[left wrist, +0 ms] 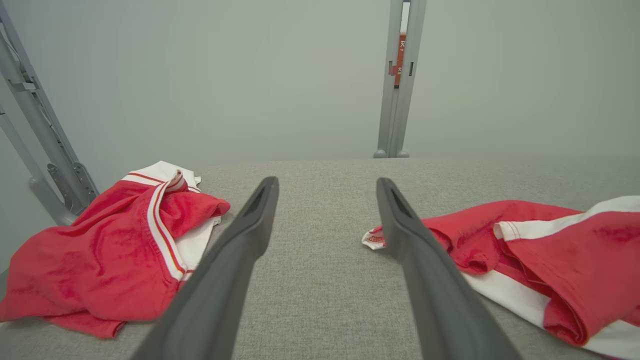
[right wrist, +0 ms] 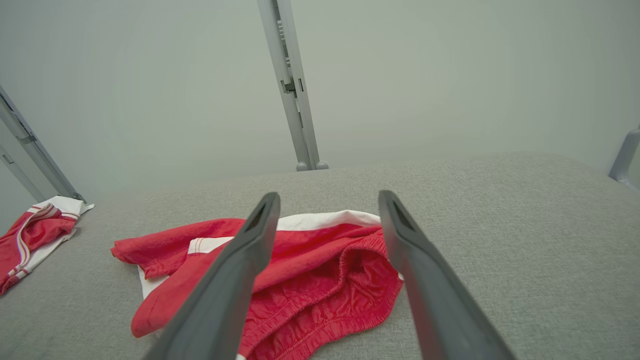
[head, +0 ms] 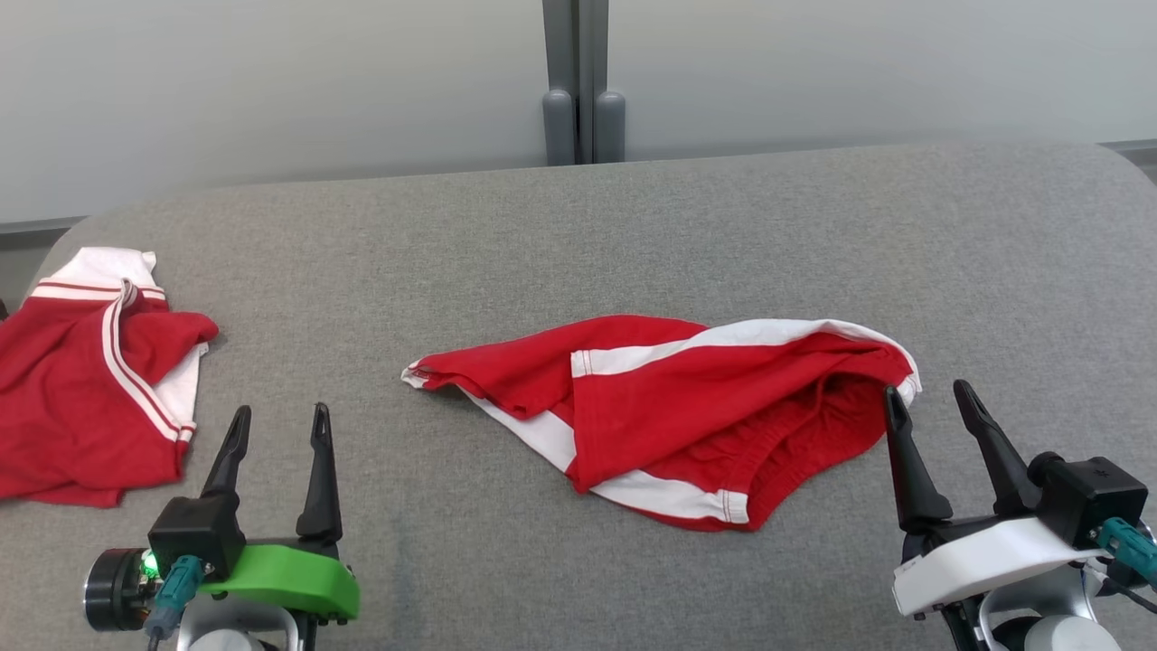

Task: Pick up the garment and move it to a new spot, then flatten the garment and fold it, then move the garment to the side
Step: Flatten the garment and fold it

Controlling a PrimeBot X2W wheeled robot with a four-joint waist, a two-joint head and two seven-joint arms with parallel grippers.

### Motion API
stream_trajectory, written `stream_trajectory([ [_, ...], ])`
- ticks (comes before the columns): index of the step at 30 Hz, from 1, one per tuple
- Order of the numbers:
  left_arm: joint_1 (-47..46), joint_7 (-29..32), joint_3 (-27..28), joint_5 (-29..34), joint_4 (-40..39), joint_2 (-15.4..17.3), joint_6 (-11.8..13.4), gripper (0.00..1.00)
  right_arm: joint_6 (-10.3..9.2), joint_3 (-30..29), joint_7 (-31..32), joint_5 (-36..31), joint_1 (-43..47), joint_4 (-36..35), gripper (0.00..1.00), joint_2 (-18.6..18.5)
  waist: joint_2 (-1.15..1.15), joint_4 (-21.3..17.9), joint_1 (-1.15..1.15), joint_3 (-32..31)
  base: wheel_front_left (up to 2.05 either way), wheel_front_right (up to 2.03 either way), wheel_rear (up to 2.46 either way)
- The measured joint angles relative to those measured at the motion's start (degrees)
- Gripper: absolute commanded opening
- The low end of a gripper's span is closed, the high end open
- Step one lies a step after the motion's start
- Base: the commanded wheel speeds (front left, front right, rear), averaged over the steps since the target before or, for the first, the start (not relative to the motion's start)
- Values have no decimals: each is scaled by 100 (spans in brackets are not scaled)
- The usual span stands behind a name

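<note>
Now L gripper (head: 280, 411) & R gripper (head: 926, 389) point fwd, jaws wide.

Light, by my own reckoning: bright, even and diffuse, thin soft shadows under the red garment (head: 687, 407) on the counter (head: 633, 235); head view sharp; left wrist view leans the grey posts (left wrist: 35, 125) at its edge and blurs the fingers (left wrist: 225, 280) of my left claw (left wrist: 326, 185) close up.

You see garment (head: 687, 407): matt red cloth, white trim, crinkled waistband | table (head: 633, 235) under it: coarse grey woven fabric | post (head: 562, 81) behind it: smooth grey metal
</note>
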Motion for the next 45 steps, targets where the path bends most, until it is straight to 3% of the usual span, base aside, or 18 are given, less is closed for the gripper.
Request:
stream_trajectory([
  [2, -77, 79, -88, 7, -30, 3, -25, 100, 0, -9, 1, 0, -4, -16, 100, 0, 0, 5, 0, 38, 0, 0, 0],
  [6, -550, 509, -367, -24, -37, -93, -308, 100, 0, -20, 16, -2, -66, -75, 100, 0, 0, 17, 0, 183, 0, 0, 0],
  [18, -2116, 2351, -1401, -487, 913, -939, -1216, 100, 0, 163, -60, -11, -545, -4, 100, 1, 0, -150, 0, 864, 0, 0, 0],
  [26, -2735, 2673, -1394, -804, 1956, -1137, -1339, 100, 0, 211, -207, 43, -775, 175, 100, 1, 0, -481, 0, 1204, 0, 0, 0],
  [32, -3024, 2546, -1365, -909, 2546, -1203, -1432, 100, 0, 199, -269, 68, -839, 289, 100, 0, 0, -684, 0, 1371, 0, 0, 0],
  [33, -3076, 2482, -1348, -911, 2626, -1212, -1433, 85, 0, 197, -287, 76, -847, 312, 100, 0, 0, -711, 0, 1391, 0, 0, 0],
  [35, -3148, 2364, -1332, -931, 2742, -1227, -1440, 0, 0, 185, -312, 83, -868, 344, 100, -1, 0, -748, 0, 1417, 0, 0, 0],
  [45, -3388, 2036, -1456, -926, 3036, -1230, -1538, 0, 0, -197, -333, -23, -1045, 690, 100, -2, 0, -754, 0, 1533, 0, 0, 0],
])
